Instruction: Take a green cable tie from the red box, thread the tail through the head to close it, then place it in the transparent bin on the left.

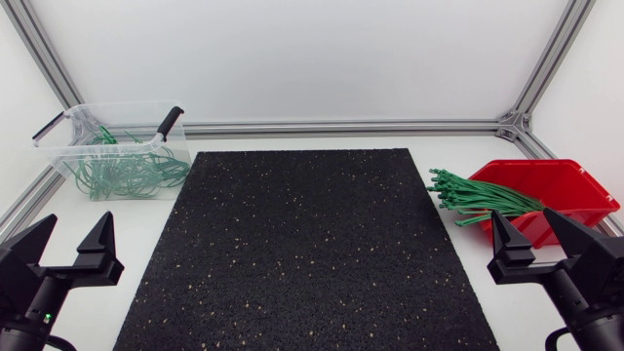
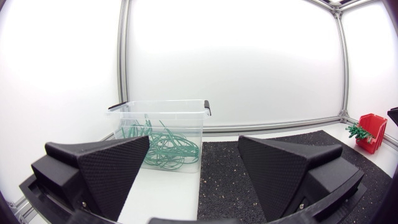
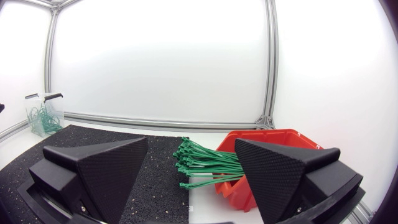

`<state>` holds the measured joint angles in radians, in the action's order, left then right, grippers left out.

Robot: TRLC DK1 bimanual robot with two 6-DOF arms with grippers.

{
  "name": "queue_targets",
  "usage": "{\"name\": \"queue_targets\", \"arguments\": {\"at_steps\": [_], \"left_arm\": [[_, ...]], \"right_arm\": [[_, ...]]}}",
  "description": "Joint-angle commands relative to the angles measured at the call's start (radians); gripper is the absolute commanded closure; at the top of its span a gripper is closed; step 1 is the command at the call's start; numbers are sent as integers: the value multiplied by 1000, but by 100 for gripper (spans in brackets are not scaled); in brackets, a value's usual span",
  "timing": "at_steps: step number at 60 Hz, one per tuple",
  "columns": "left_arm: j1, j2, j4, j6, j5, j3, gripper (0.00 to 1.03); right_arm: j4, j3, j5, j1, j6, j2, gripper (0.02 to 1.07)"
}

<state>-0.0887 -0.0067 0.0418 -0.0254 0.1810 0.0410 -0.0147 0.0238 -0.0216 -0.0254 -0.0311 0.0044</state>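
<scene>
Left arm [image 1: 29, 302] and right arm [image 1: 585, 292] were cut off near side, jaws spread wide; right jaws hid some red box [image 1: 556, 180].

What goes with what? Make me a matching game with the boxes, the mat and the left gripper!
Things:
1 red box
2 transparent bin
3 black mat
4 left gripper

Matches:
A open, holding nothing
B holds looped green ties
C middle of the table
D straight green ties poke over its edge

Pairs: 1-D, 2-B, 3-C, 4-A
</scene>
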Motion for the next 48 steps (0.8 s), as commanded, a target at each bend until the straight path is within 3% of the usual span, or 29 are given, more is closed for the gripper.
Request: {"name": "queue_targets", "arguments": {"at_steps": [1, 30, 48], "left_arm": [[-9, -7, -6, 13, -6, -46, 4], [-11, -7, -6, 13, -5, -46, 4], [-11, -7, -6, 13, -6, -46, 4]], "right_arm": [[5, -24, 5, 8, -7, -9, 5], [10, -12, -11, 16, -18, -12, 5], [-88, 162, -12, 33, -10, 72, 5]]}}
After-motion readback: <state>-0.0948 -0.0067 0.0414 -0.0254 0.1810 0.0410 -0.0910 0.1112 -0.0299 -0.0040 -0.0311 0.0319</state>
